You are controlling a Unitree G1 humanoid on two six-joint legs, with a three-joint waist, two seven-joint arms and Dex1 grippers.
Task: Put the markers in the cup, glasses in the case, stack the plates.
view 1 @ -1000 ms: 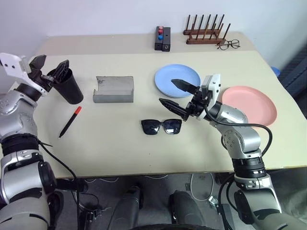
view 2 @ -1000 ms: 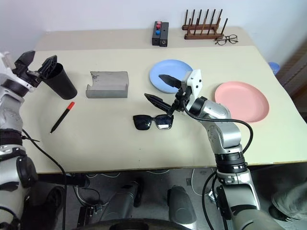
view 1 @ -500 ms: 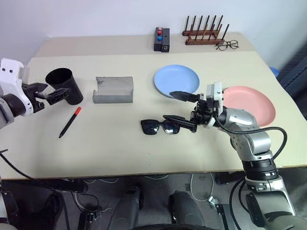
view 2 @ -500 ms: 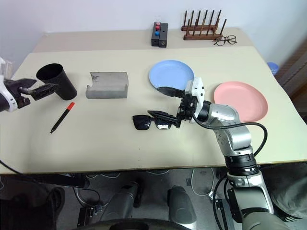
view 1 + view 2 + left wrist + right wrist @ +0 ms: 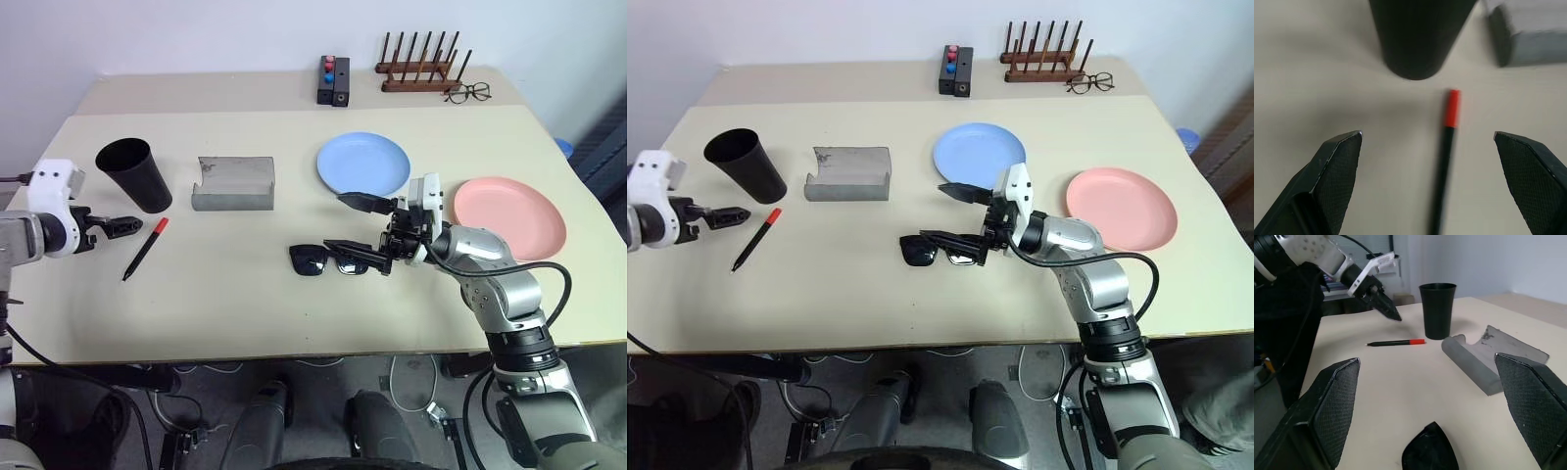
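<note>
The left gripper (image 5: 116,226) is held low over the table (image 5: 245,313) at the left edge, its fingers spread wide and empty, aimed toward the marker (image 5: 144,249). That pose is judged to be an approach for picking the marker up. In the left wrist view the marker (image 5: 1446,147) lies between the two fingers, ahead of their tips and untouched, with its red cap toward the cup (image 5: 1418,34). The cup (image 5: 134,174) stands upright just beyond the cap, mouth up, so only a short lift would likely be needed to drop the marker in.

The right gripper (image 5: 351,223) is turned sideways, pointing left, with its fingers wide apart and nothing held. It is placed at the right end of the glasses (image 5: 328,260), one finger reaching over that end of the frame and the other raised toward the blue plate (image 5: 362,164); contact cannot be told. This is taken as readiness to grasp the frame.

The case (image 5: 233,183) lies open to the right of the cup, far-left of the glasses. The pink plate (image 5: 509,216) lies at the right, apart from the blue one, so stacking is not yet done.
</note>
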